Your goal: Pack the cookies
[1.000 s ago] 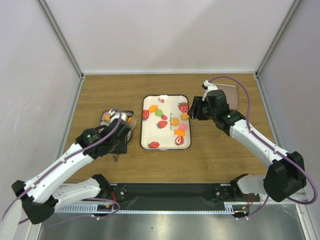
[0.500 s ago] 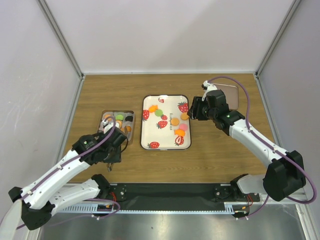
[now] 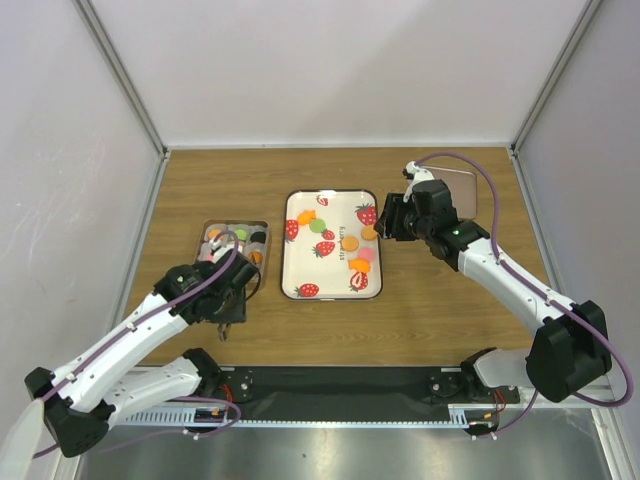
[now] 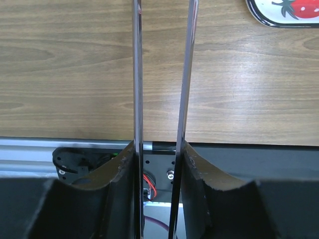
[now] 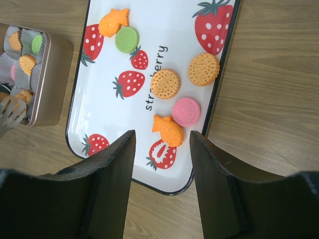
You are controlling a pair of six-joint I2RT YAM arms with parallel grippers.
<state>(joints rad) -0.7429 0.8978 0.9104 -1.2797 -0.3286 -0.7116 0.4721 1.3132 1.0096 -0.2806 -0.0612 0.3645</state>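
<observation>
Outward from each pincer: left pincer clamped on thin metal tongs, blades slightly apart with nothing between, over bare counter at 6 o'clock of the box. Right pincer half open, holding nothing, above the tray's 3 o'clock edge. Six cookies lie on the tray; others sit in the box at its 9 o'clock.

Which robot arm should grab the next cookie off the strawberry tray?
Right. The right gripper hangs open over cookies on the tray; the left gripper, holding metal tongs, faces bare table away from them.
</observation>
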